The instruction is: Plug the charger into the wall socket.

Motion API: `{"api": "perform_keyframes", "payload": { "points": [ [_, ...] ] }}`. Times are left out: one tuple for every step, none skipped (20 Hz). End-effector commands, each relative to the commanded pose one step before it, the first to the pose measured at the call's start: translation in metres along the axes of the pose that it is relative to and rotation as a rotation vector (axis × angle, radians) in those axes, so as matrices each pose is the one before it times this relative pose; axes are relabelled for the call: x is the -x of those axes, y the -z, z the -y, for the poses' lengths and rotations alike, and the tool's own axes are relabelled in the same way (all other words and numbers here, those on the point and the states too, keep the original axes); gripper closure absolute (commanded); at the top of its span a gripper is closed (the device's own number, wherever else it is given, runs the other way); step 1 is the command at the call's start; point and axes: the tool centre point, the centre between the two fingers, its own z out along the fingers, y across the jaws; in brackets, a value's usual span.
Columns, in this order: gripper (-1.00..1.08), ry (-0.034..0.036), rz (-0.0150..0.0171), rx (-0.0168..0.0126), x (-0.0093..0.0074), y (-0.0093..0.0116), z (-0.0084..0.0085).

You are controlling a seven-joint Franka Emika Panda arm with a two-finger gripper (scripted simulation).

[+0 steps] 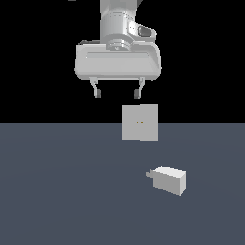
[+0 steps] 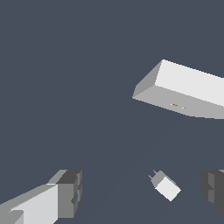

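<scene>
Where the exterior view opens, the gripper (image 1: 117, 92) hangs at upper centre, fingers spread, holding nothing. Wall socket (image 1: 139, 122) stands upright mid-frame; charger (image 1: 170, 180) lies lower right on the floor (image 1: 57, 191), prongs toward the exterior view's left, open floor all round it.

Wrist view: socket (image 2: 188, 92) and charger (image 2: 166, 186) well apart; fingertips (image 2: 70, 192) flank the charger without touching it.

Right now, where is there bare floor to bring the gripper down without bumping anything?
The floor is bare across the exterior view's left, beside the charger and wall socket. The only tight spot is the short strip between those two. The open gripper hangs above, holding nothing.
</scene>
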Motion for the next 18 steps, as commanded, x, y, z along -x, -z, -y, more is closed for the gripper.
{"api": "perform_keyframes", "payload": {
  "points": [
    [-0.92,0.0,0.0,0.0,0.0,0.0,-0.00001],
    [-0.92,0.00069,-0.00004,0.00002,0.00011,-0.00007,0.00001],
    [-0.92,0.00195,-0.00009,0.00002,0.00031,-0.00023,-0.00006],
    [-0.92,0.00316,-0.00015,0.00004,0.00052,-0.00039,-0.00015],
    [-0.92,0.00452,-0.00021,0.00005,0.00073,-0.00055,-0.00016],
    [-0.92,0.00581,-0.00027,0.00007,0.00093,-0.0007,-0.0002],
    [-0.92,0.0071,-0.00034,0.00008,0.00114,-0.00085,-0.00023],
    [-0.92,0.00833,-0.00039,0.0001,0.00134,-0.00101,-0.0003],
    [-0.92,0.00961,-0.00045,0.00011,0.00154,-0.00116,-0.00033],
    [-0.92,0.01086,-0.00051,0.00012,0.00174,-0.00131,-0.00037],
    [-0.92,0.01207,-0.00057,0.00014,0.00193,-0.00146,-0.00043],
    [-0.92,0.01327,-0.00063,0.00015,0.00213,-0.00161,-0.00048],
    [-0.92,0.01448,-0.00068,0.00016,0.00232,-0.00175,-0.00052],
    [-0.92,0.01565,-0.00074,0.00018,0.00251,-0.00189,-0.00057],
    [-0.92,0.01682,-0.0008,0.00019,0.00269,-0.00203,-0.0006],
    [-0.92,0.01793,-0.00085,0.0002,0.00287,-0.00217,-0.00066],
    [-0.92,0.01906,-0.0009,0.00021,0.00304,-0.00231,-0.0007],
    [-0.92,0.02016,-0.00096,0.00022,0.00321,-0.00244,-0.00074]
  ]
}}
